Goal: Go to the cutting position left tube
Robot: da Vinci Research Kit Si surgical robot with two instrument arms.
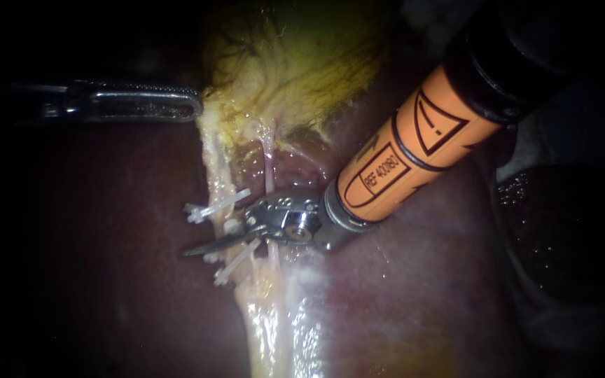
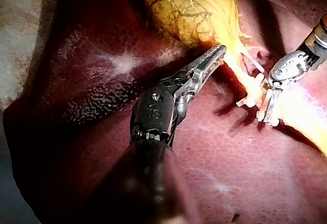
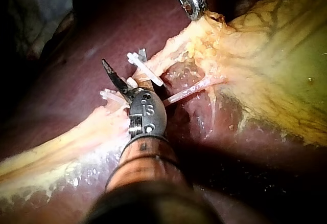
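Close overhead endoscope, wrist cameras oblique from opposite sides, clipped tube [image 1: 215,175] in all

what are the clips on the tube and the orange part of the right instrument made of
The clips look like white, slightly translucent plastic with a dull finish; light shows through their thin legs. The orange sleeve on the right instrument looks like smooth plastic or a coating, semi-glossy with printed marks; which, I cannot tell. Its tip looks like polished metal.
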